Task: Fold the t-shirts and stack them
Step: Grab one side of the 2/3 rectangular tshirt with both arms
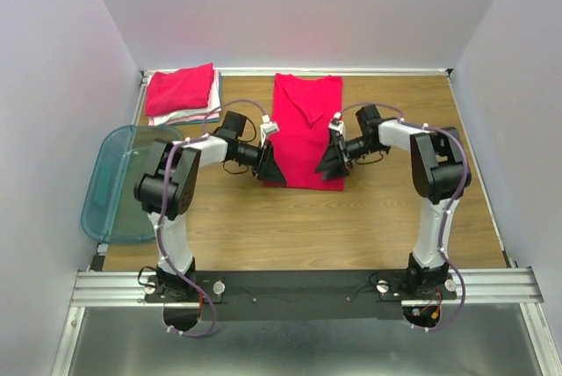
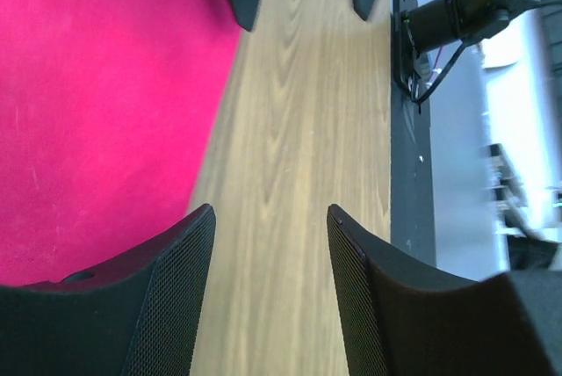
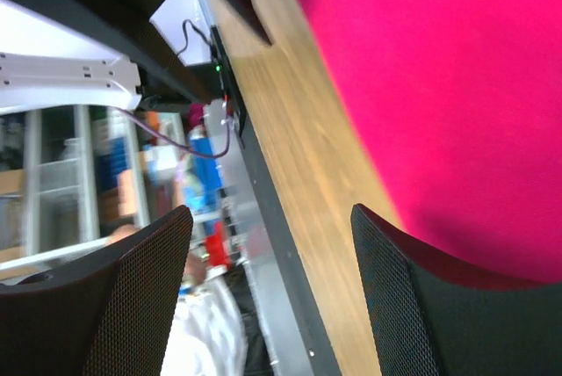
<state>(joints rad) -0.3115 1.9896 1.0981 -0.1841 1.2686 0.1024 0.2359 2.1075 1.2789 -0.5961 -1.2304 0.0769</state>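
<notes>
One bright red-pink t-shirt (image 1: 306, 130) lies flat mid-table as a long narrow strip, sleeves folded in. My left gripper (image 1: 273, 169) stands open at the strip's near left corner, and my right gripper (image 1: 331, 165) stands open at its near right corner. In the left wrist view the t-shirt (image 2: 97, 112) fills the left side, while bare wood shows between the open left gripper (image 2: 270, 218) jaws. The right wrist view has the t-shirt (image 3: 457, 77) on the right, beside the open, empty right gripper (image 3: 272, 218). A stack of folded t-shirts (image 1: 181, 93), red-pink on top, sits at the back left.
A translucent teal plastic bin (image 1: 118, 184) hangs over the table's left edge beside the left arm. Grey walls close in the table on the left, back and right. The black base rail (image 1: 307, 286) runs along the near edge.
</notes>
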